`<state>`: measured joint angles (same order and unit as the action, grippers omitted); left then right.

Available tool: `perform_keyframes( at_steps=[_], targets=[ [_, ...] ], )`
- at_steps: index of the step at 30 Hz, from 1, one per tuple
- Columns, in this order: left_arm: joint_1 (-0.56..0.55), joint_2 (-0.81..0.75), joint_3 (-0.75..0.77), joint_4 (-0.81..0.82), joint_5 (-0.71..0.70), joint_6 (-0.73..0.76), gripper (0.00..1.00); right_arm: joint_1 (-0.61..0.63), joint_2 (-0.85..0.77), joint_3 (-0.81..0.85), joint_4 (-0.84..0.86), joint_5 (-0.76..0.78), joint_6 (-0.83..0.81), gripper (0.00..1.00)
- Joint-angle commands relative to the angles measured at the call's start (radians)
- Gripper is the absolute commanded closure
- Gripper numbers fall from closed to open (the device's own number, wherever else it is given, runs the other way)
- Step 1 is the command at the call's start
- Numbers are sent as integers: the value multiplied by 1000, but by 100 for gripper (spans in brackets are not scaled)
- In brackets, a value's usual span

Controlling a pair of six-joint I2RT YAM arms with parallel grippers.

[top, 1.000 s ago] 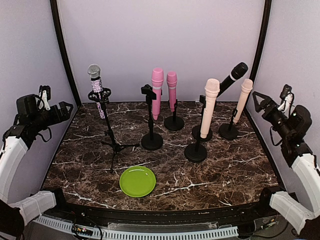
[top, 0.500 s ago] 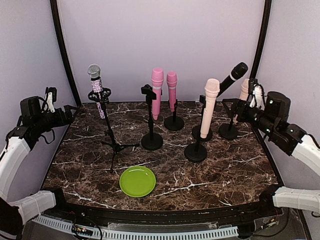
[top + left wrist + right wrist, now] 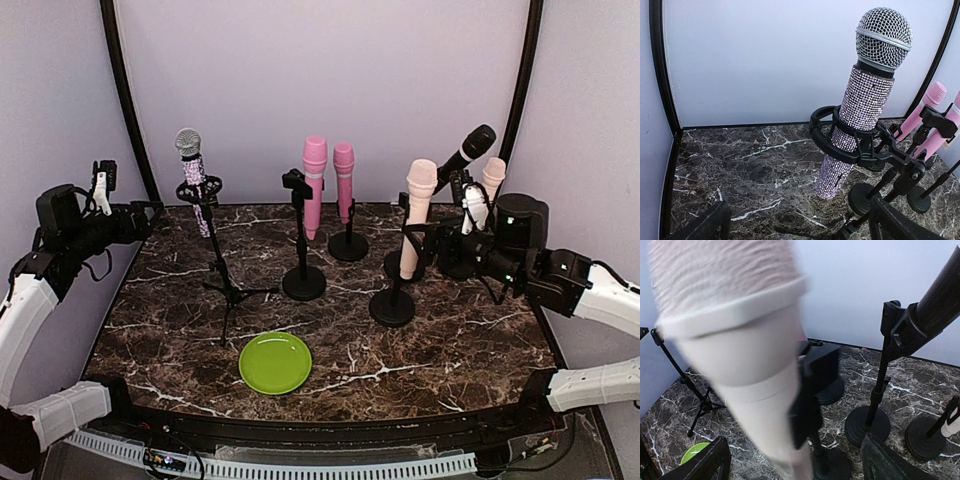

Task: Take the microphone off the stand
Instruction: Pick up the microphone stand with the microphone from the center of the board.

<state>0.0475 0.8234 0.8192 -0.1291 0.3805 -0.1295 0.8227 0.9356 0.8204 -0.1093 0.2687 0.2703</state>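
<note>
A pale cream microphone (image 3: pixel 418 210) stands clipped upright in a black round-base stand (image 3: pixel 391 305) at the centre right. My right gripper (image 3: pixel 428 238) has reached it from the right. In the right wrist view the blurred cream microphone (image 3: pixel 745 355) fills the space between the two spread fingers (image 3: pixel 700 465), which do not touch it, so the right gripper (image 3: pixel 795 462) is open. A rhinestone microphone (image 3: pixel 862 115) sits in a ring holder (image 3: pixel 840 145) on a tripod. My left gripper (image 3: pixel 150 213) hangs open to its left, well short of it.
Two pink microphones (image 3: pixel 314 185) on round-base stands are at the back centre. A black microphone (image 3: pixel 468 152) and another cream one (image 3: pixel 490 180) stand behind my right arm. A green plate (image 3: pixel 275 362) lies at the front. Tripod legs (image 3: pixel 228 295) spread over the marble top.
My right arm has swung in from the right wall to the cream microphone, which now sits between its fingers. My left gripper has edged slightly towards the rhinestone microphone.
</note>
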Motion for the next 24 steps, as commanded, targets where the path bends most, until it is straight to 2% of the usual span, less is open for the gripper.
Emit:
perform_keyframes(
  at_steps=[1,8,18,24],
  targets=[
    [-2,-33,-13,3,-22,35,2,6,-47,-9,89,75,0,8],
    [-2,-41,-15,-7,-42,47,1,59,-50,-6,165,100,-22,11],
    [-2,-35,-14,-26,-81,61,1,226,91,84,211,466,-94,11],
    [-3,-35,-18,-30,-89,60,1,239,176,129,229,607,-117,27]
  ],
)
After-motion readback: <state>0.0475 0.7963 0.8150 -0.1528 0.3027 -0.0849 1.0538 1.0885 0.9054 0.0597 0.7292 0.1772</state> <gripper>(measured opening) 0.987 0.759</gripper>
